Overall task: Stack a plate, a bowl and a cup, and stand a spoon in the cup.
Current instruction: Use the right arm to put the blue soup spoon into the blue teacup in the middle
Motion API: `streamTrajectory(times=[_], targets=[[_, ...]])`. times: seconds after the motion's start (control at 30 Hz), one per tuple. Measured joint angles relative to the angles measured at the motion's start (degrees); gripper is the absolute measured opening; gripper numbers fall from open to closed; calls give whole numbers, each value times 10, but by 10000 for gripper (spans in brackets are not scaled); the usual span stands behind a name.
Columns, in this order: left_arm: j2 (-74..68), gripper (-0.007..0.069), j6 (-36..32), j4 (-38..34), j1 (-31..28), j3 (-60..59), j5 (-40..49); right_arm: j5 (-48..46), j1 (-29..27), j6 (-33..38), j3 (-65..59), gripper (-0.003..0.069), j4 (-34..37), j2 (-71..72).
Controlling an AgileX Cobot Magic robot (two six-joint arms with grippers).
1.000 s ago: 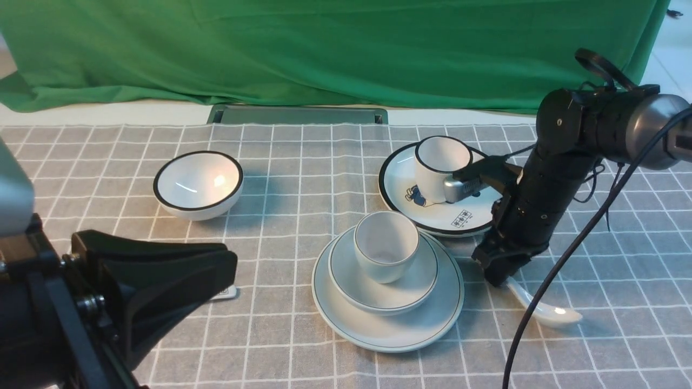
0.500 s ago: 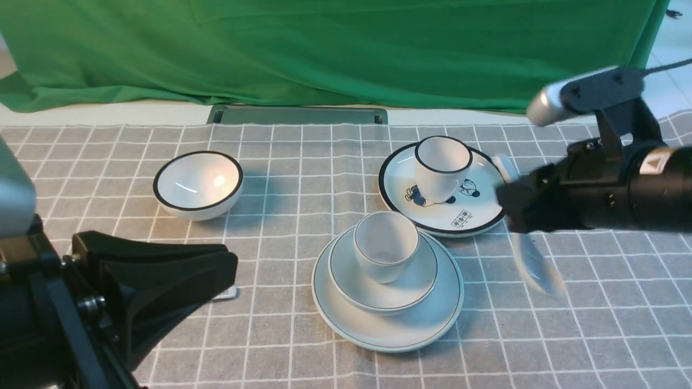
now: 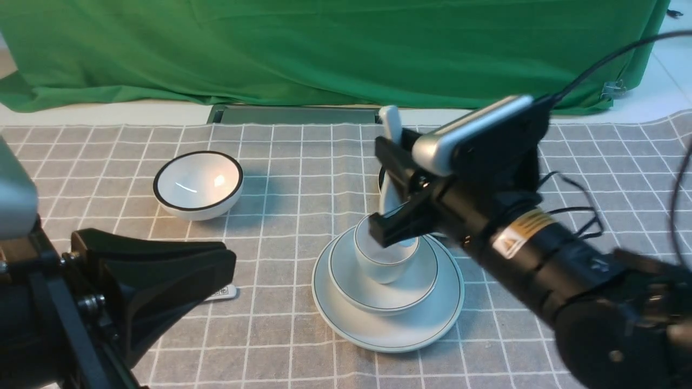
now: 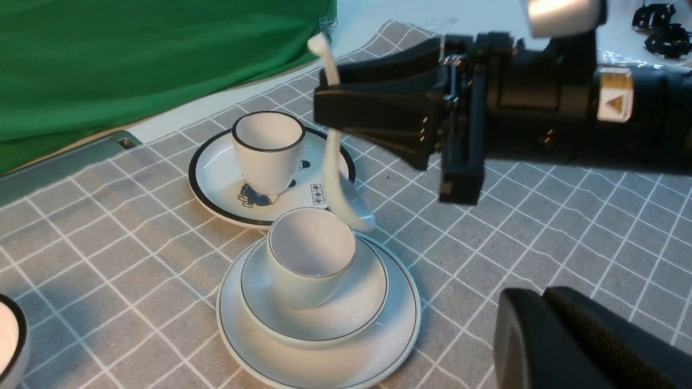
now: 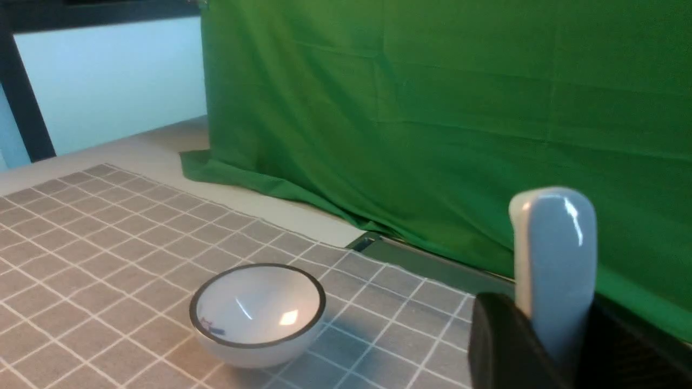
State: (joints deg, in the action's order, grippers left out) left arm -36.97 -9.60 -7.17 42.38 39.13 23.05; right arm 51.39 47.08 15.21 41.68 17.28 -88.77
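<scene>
Pinched by its handle in the right gripper [image 3: 390, 192], the white soup spoon [image 3: 389, 123] was best centred over the cup [image 3: 379, 266] and lowered gently before being released.

The spoon [image 3: 389, 125], plain glossy white, stands almost upright in the right gripper [image 3: 390, 192], clamped mid-handle, its handle end above the jaws and its scoop hanging below them. Just beneath the gripper sits the stack. The cup [image 3: 383, 267], pale bluish-white, upright and empty, stands in the shallow bowl [image 3: 413, 292], which rests centred on the plate [image 3: 389, 335]. The scoop hangs at the cup's rim; whether it touches cannot be told.
</scene>
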Motion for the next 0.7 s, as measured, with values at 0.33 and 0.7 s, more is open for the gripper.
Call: streamTrajectory(times=[0.33, 0.7], targets=[[0, 10, -2, 2, 0, 0, 0, 48, -2, -43, -1, 171, -35, -61], [0, 10, -3, 9, 0, 0, 9, 83, -49, -94, -1, 171, -63, -120]])
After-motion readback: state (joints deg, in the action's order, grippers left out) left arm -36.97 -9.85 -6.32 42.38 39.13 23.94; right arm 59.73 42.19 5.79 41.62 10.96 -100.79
